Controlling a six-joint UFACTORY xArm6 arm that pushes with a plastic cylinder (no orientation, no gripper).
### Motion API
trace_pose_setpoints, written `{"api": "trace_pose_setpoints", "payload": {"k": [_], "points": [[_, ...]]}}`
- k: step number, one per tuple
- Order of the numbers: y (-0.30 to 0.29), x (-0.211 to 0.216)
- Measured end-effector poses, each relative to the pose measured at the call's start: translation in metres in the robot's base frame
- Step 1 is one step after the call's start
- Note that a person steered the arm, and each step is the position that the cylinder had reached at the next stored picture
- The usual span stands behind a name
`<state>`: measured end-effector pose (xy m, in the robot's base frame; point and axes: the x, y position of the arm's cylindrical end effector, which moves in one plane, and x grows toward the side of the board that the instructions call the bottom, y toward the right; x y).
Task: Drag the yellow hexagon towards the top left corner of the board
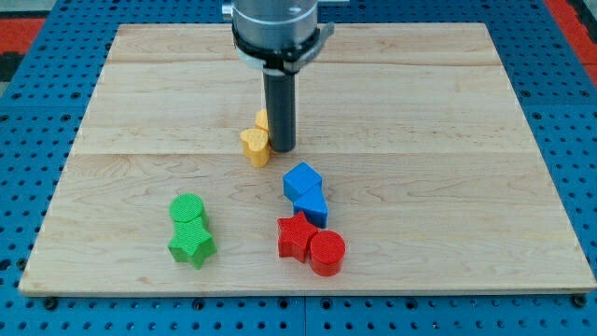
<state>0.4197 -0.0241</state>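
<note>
The yellow hexagon (261,120) lies near the board's middle, mostly hidden behind my rod. A yellow heart-shaped block (255,147) touches it just below and to the left. My tip (283,149) stands right beside both yellow blocks, on their right side, touching or nearly touching them. The wooden board's top left corner (123,30) is far up and to the left of the yellow blocks.
A blue cube (301,179) and a blue wedge-like block (312,205) sit below the tip. A red star (296,237) and a red cylinder (326,253) lie below those. A green cylinder (187,209) and a green star (192,245) sit at lower left.
</note>
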Motion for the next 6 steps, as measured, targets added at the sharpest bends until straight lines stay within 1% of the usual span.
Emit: {"api": "trace_pose_setpoints", "payload": {"k": [1,2,3,4,5,6], "points": [[-0.07,-0.028],[-0.118,-0.063],[-0.074,-0.021],[-0.066,-0.001],[-0.014,-0.035],[-0.045,-0.072]]}}
